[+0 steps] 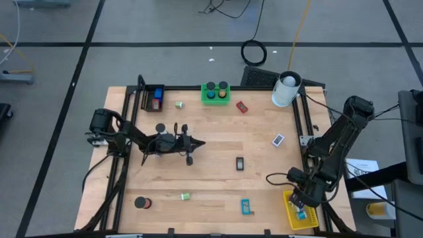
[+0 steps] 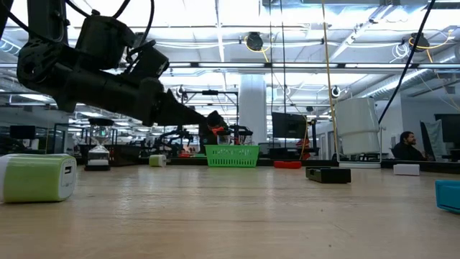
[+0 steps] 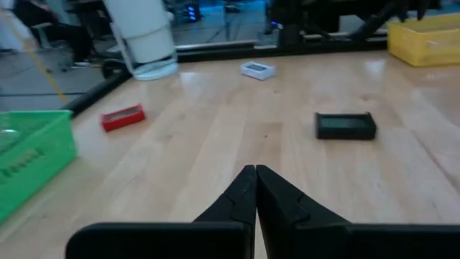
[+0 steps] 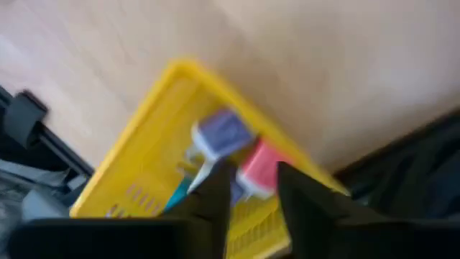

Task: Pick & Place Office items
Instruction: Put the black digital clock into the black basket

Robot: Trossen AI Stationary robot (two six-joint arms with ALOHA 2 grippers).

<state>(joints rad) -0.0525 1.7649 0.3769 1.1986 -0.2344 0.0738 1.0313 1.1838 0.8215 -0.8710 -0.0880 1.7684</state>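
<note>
Drop time: my right claw point(image 4: 248, 183) hangs over the yellow bin point(image 4: 144, 137), fingers slightly parted around nothing I can make out; blue block point(image 4: 221, 132) and pink block point(image 4: 260, 165) lie inside. I'd lift straight up, clearing the rim. Left claw point(image 3: 256, 188), pinched shut and empty, waits mid-table.

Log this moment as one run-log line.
right tool: over yellow bin, fingers apart | bin: blue, pink items inside | left tool: shut, empty, mid-table | black block: still on table

Office items lie scattered: red block point(image 1: 242, 106), black block point(image 1: 240, 163), green-and-white USB charger.
</note>
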